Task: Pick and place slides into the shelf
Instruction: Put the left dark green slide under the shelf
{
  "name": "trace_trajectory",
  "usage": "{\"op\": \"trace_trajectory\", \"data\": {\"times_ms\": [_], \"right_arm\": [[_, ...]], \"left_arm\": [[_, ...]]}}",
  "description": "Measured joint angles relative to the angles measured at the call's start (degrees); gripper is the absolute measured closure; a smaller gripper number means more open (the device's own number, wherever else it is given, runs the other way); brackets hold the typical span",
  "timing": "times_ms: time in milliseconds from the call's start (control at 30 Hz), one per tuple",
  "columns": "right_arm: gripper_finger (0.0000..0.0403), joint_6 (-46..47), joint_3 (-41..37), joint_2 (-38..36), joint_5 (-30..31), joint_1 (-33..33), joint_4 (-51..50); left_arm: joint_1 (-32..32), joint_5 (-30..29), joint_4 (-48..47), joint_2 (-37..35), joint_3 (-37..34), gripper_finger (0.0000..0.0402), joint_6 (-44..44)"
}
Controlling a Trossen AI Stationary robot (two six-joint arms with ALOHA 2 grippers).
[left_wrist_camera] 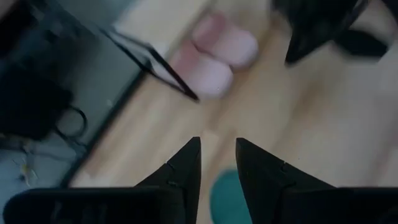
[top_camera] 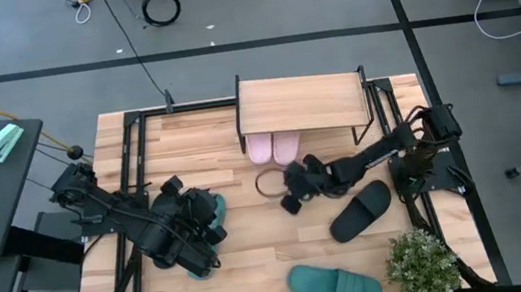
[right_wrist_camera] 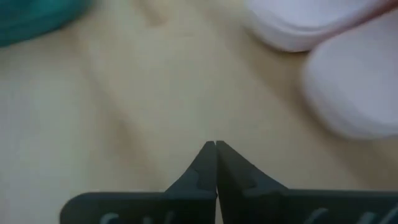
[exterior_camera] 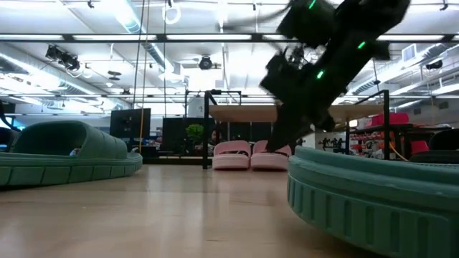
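Both pink slides (top_camera: 274,147) already sit side by side under the shelf (top_camera: 301,103) at its 7 o'clock corner; right gripper (top_camera: 294,190) hovers just at 6 o'clock of them with fingers pressed together and holding nothing, so I'd judge it is free for the next pick. Closest candidate is the black slide (top_camera: 360,211), at about 4 o'clock from that gripper: open wide, drop over the strap, then slide it in toe-first to the right of the pinks. Left gripper (top_camera: 202,236) sits over a teal slide (top_camera: 211,213) at table-left, fingers slightly parted, nothing gripped; second teal slide (top_camera: 334,285) lies at the 6 o'clock edge.
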Motion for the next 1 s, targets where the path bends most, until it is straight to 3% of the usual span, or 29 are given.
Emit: {"op": "trace_trajectory", "data": {"times_ms": [133,333,533,733,1000], "right_arm": [[0.0398,0.7,0.0,-3.6,-0.1,7.5,0.3],[0.0397,3.4,0.0,-10.8,-1.0,18.1,0.9],[0.0386,5.0,0.0,-13.9,3.9,26.2,0.7],[0.0361,5.0,0.0,-13.1,4.1,28.1,0.6],[0.0314,4.9,0.0,-12.8,5.3,26.4,0.5]], "left_arm": [[0.0,12.3,0.0,0.0,0.0,0.0296,2.1],[-0.3,25.0,0.8,0.1,-1.9,0.0293,10.1],[-1.9,29.3,13.1,0.1,-12.4,0.0261,14.0],[-3.0,31.1,26.8,0.3,-25.7,0.0220,19.5],[-2.8,29.4,29.8,0.3,-33.5,0.0223,19.7]]}}
